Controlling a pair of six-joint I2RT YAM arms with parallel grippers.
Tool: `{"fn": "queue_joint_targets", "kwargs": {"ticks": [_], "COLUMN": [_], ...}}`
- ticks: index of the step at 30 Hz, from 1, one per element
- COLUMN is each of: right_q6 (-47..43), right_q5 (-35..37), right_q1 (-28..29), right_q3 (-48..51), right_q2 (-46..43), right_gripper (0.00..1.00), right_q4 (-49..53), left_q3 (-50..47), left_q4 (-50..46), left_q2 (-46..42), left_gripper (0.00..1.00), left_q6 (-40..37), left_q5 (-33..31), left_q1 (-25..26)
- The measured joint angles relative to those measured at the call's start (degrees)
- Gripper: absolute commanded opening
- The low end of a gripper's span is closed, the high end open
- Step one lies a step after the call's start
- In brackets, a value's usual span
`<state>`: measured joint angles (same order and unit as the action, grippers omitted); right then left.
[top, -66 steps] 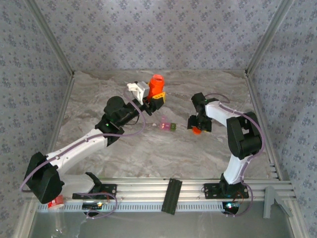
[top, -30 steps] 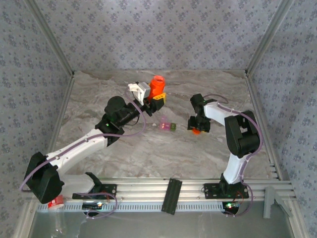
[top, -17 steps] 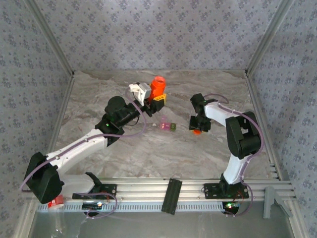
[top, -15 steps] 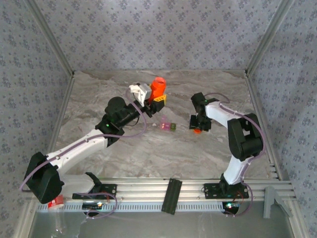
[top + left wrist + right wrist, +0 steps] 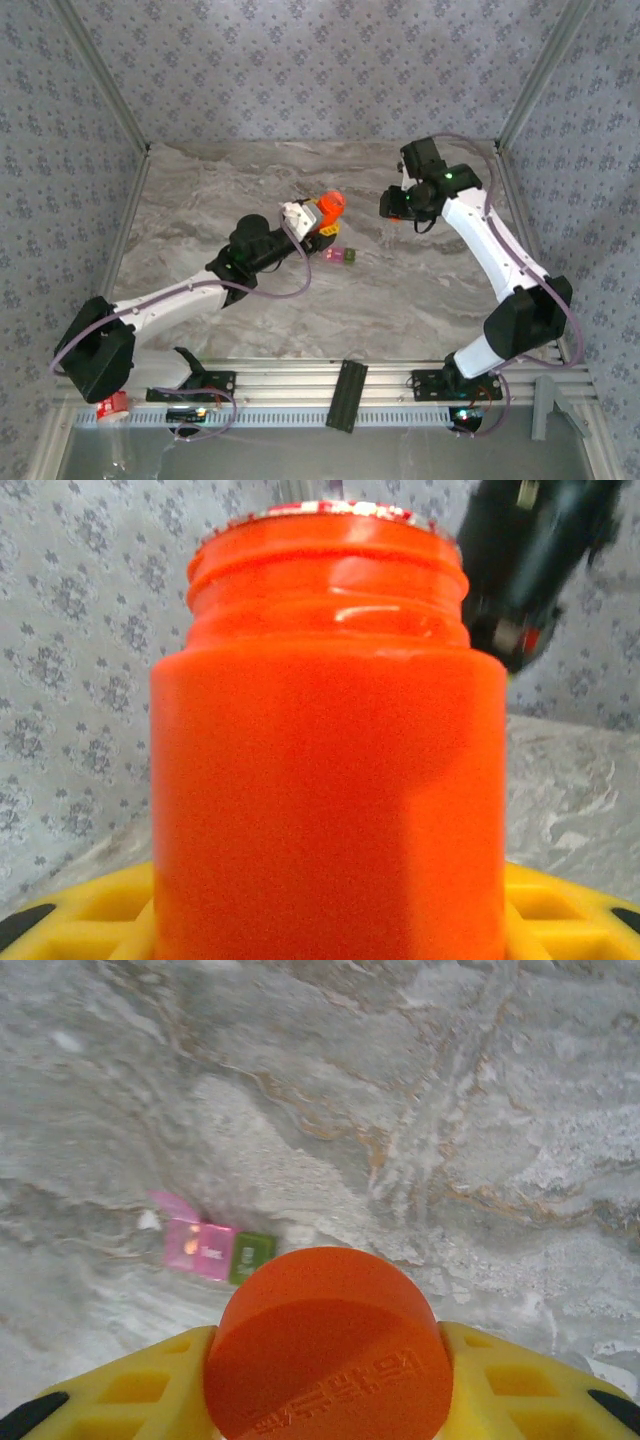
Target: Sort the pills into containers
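Note:
My left gripper [image 5: 322, 216] is shut on the orange bottle [image 5: 331, 205], which tilts to the right just above and left of the containers [image 5: 341, 256]. In the left wrist view the bottle [image 5: 325, 760] stands uncapped between yellow fingers [image 5: 570, 910]. My right gripper [image 5: 393, 204] hangs raised at the back right, shut on the round orange cap [image 5: 328, 1350]. Below it on the marble lie the pink [image 5: 200, 1250] and olive-green [image 5: 255, 1256] compartments, the pink lid open. The pills are hidden; a white speck [image 5: 148, 1220] lies beside the pink lid.
The marble table [image 5: 250, 180] is walled by patterned panels with metal posts. A rail with a black bracket [image 5: 347, 392] runs along the near edge. The right arm's dark wrist [image 5: 535, 560] looms behind the bottle's mouth.
My right gripper closed on the cap down by the containers and rose back and up with it. My left arm carried the bottle nearer the containers and tilted it.

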<state>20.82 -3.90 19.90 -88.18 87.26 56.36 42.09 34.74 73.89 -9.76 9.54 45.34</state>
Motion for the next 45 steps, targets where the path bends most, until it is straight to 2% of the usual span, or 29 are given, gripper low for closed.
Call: {"fn": "queue_joint_targets", "kwargs": {"ticks": [7,18,35,45], "right_q6": [-3.3,-7.3,-13.0,-14.9], "right_q5": [-10.1,-22.6,-28.6,-30.2], "right_q1": [-2.6,-2.6,0.6,3.1], "right_q3": [-6.1,-8.7,-8.9,-8.5], "right_q2": [-0.4,0.2,5.1,6.1], "right_gripper": [0.34,0.35,0.34,0.33], "right_q4": [3.6,5.5,6.6,6.9], "left_q3": [-0.3,-0.6,0.2,0.2], "left_q4": [-3.4,-4.9,-7.0,-6.4], "left_q2": [2.4,7.2,10.7,10.4], "left_gripper": [0.0,0.0,0.0,0.0], "left_q6": [-3.1,-5.5,-10.5,-10.3], "left_q5": [-0.8,-1.5,-0.7,3.7], "left_q1": [0.1,0.1,0.0,-2.3]}}
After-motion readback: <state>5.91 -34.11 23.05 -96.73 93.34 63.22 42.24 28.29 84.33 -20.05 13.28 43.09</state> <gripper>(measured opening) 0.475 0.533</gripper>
